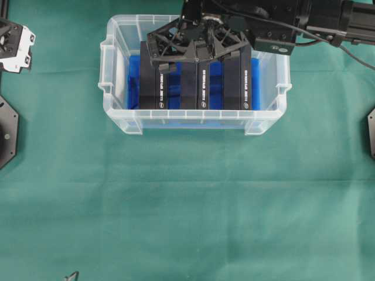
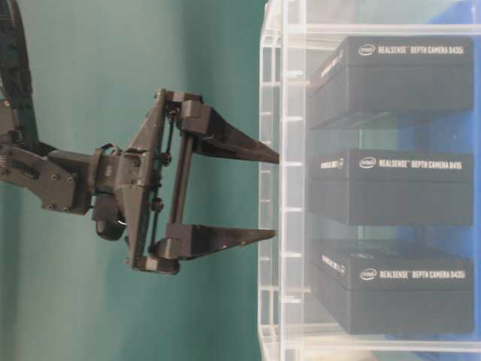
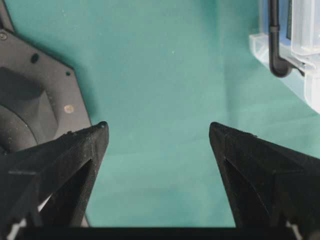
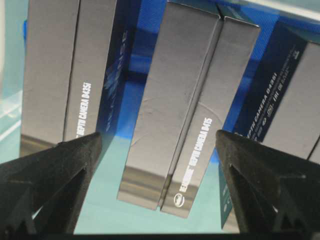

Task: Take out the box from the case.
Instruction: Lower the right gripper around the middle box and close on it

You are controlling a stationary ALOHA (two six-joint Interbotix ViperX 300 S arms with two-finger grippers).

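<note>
The case (image 1: 120, 64) is a translucent rectangular bin of clear plastic with a ribbed rim, standing on matte green cloth (image 1: 187, 193); everything else is placed from it. On its blue liner (image 1: 134, 82) three black boxes stand on edge, side by side with blue gaps between: a left box (image 1: 149, 88), a middle box (image 1: 202, 88) and a right box (image 1: 238, 82). They are smooth card with sharp corners and small white lettering (the print reads as a depth-camera label).

Over the case's far half hangs the right gripper (image 1: 198, 61), a black, lattice-framed claw with tapered, wedge-shaped fingers (image 4: 55, 175). Its jaws are spread wide and hold nothing; in its wrist view they straddle the middle box (image 4: 175, 115), apparently still above its top edge, though that height is hard to judge.

The left gripper (image 3: 159, 132) is well left of the case, over bare cloth, jaws likewise wide and unladen, beside a dark hexagonal base plate (image 3: 35, 95).
</note>
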